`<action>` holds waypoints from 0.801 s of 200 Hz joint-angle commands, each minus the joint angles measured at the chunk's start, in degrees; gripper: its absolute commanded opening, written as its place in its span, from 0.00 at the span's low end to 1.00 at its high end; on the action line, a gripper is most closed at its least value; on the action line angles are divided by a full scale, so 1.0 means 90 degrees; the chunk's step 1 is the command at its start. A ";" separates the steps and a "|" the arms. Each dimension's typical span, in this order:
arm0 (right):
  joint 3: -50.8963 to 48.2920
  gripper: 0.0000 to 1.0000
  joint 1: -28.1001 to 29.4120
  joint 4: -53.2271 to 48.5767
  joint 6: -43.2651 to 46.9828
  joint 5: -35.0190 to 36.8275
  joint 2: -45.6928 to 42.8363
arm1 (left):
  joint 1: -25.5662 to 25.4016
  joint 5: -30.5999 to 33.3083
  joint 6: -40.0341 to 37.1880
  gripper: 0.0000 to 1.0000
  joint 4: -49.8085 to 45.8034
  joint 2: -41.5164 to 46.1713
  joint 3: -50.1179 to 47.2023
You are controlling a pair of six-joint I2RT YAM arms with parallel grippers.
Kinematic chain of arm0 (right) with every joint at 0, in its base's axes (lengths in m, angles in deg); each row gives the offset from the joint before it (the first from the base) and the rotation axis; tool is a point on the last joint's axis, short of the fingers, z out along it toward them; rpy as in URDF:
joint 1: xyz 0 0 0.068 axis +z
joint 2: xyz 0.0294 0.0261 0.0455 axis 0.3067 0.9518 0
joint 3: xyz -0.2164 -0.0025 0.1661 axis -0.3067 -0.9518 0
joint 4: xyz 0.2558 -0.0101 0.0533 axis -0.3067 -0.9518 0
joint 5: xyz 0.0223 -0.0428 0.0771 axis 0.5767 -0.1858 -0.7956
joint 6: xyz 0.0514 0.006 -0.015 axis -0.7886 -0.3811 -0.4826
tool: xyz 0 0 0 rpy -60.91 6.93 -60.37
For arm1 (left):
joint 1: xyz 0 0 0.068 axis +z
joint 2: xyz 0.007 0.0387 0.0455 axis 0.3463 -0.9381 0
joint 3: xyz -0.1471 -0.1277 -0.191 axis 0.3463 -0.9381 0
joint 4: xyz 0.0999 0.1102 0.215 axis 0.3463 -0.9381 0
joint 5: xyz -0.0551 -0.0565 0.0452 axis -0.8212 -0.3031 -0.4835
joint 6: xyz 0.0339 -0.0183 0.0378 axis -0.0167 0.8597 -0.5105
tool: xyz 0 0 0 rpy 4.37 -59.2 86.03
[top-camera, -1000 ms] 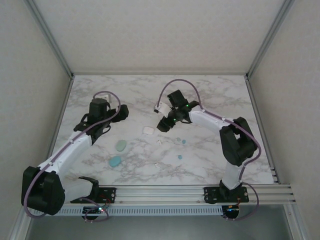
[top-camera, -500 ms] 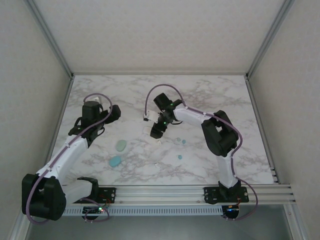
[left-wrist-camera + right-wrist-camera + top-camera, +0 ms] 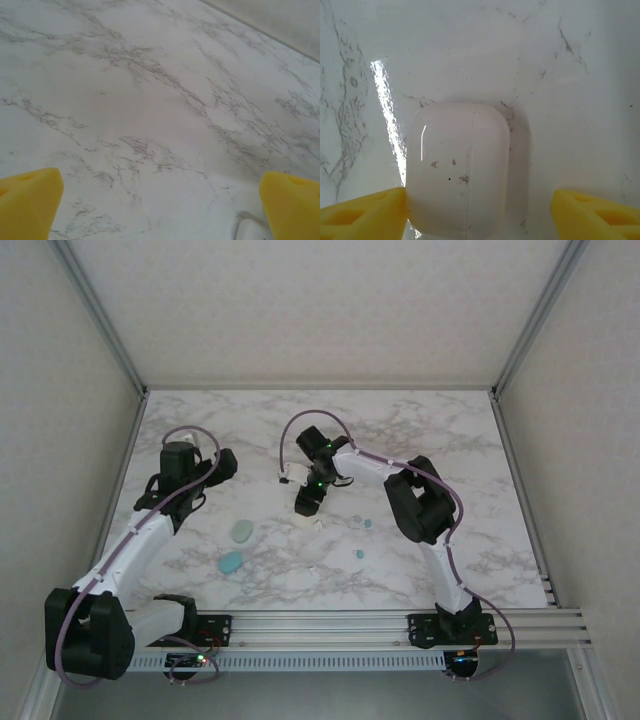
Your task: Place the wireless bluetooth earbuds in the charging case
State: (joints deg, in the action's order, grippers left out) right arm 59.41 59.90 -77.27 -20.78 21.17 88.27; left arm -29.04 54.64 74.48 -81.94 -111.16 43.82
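While the right gripper (image 3: 477, 202) hovers wide open astride the white charging case (image 3: 457, 167), the case's long axis runs square to the finger line; teal earbuds (image 3: 366, 523) lie on its right, nearer this arm; left gripper (image 3: 160, 200) wide, empty

Setting: a robot test cell in a lab. Two arms, left (image 3: 130, 550) and right (image 3: 430, 510), are sitting bolted to an aluminium rail (image 3: 330, 625) along the near edge of a marble-patterned table (image 3: 450, 430). Plain pale panels (image 3: 320, 310) are closing the table in on three sides, and metal frame posts (image 3: 100, 315) are running up the corners. Purple cables (image 3: 190, 430) are looping over the arms. Green status lights (image 3: 318, 480) are glowing on the right arm.
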 commanded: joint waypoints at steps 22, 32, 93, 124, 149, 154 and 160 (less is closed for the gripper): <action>0.0288 0.60 0.0133 -0.0185 0.0146 0.0023 0.0409 | 0.0112 -0.0221 0.0104 1.00 -0.0015 -0.0098 0.0147; 0.0275 0.58 0.0228 -0.0164 0.0177 0.0038 0.0420 | 0.0139 -0.0298 0.0158 1.00 0.0079 -0.0096 0.0131; -0.0611 0.74 0.0323 0.0910 0.0811 0.0253 -0.0035 | 0.0243 -0.0561 0.0220 1.00 0.0183 -0.0032 0.0213; -0.0841 0.80 0.0294 0.1480 0.1673 0.0382 -0.0077 | 0.0252 -0.0543 0.0189 1.00 0.0033 0.0109 0.0108; -0.0633 0.81 0.0241 0.1539 0.1984 0.0331 0.0041 | 0.0250 -0.0514 0.0098 1.00 -0.0099 0.0160 0.0107; -0.0561 0.80 0.0228 0.1460 0.2027 0.0261 0.0080 | 0.0249 -0.0505 0.0068 1.00 -0.0131 0.0161 0.0122; -0.0466 0.78 0.0231 0.1325 0.2085 0.0204 0.0146 | 0.0252 -0.0497 0.0037 1.00 -0.0158 0.0170 0.0121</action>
State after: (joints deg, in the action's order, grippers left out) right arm 54.01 61.15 -68.62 -6.99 23.60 86.08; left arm -27.27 50.31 75.88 -81.11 -110.92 43.93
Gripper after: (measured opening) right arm 0.806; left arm 0.999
